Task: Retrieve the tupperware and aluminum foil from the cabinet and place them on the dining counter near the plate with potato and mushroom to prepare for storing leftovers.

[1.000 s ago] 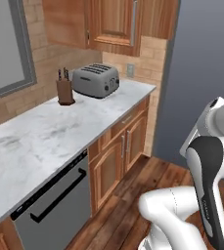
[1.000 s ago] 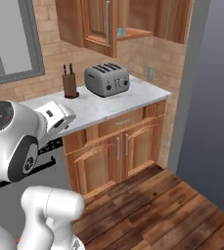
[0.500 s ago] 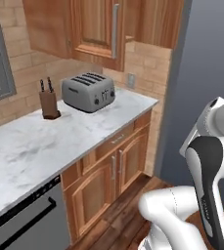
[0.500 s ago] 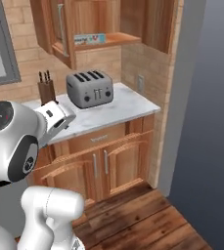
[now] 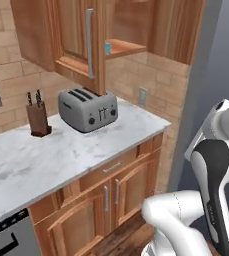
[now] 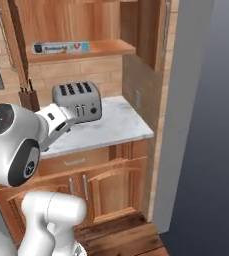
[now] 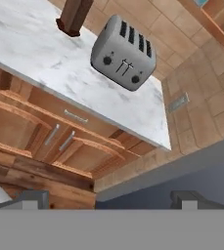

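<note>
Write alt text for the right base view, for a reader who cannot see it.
A long narrow white-silver foil box lies on the plank shelf of an open orange-brown wooden wall cabinet. Below it, a grey four-slot toaster stands on a white marble worktop, with the robot's white arm in front.

Cabinet (image 6: 76, 30): door (image 5: 81, 47) stood open; shelf front unblocked, aluminum foil (image 6: 61, 48) along its edge.
Worktop (image 5: 41, 160): toaster (image 5: 87, 109) and knife block (image 5: 38, 119) stood beneath the shelf; bare marble lay in front.
Right side: grey wall (image 6: 186, 125) closed it off.
</note>
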